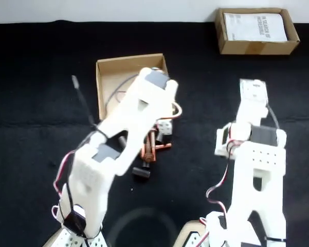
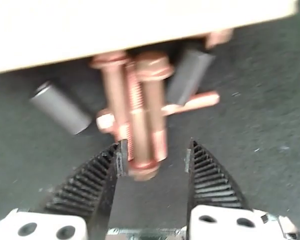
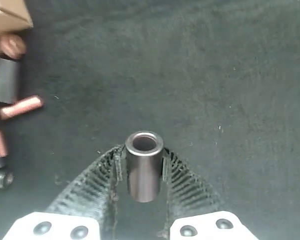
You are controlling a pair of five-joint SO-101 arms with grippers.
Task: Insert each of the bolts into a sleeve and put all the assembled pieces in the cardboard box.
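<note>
Several copper bolts [image 2: 145, 115] lie in a pile on the black mat, right against the wall of an open cardboard box [image 2: 140, 25]. My left gripper [image 2: 154, 152] is open, with one finger on either side of the near ends of the bolts. Dark sleeves [image 2: 60, 107] [image 2: 189, 75] lie on both sides of the pile. My right gripper [image 3: 144, 160] is shut on a dark sleeve [image 3: 144, 165], whose open end faces the camera, above bare mat. In the high view the left arm [image 1: 128, 128] covers part of the box [image 1: 118, 72] and the bolts [image 1: 151, 146].
A second cardboard box [image 1: 257, 31] with a printed sheet in it stands at the far right. One sleeve [image 1: 140, 173] lies nearer the front, beside the pile. The right arm [image 1: 257, 154] stands apart from the pile, to its right.
</note>
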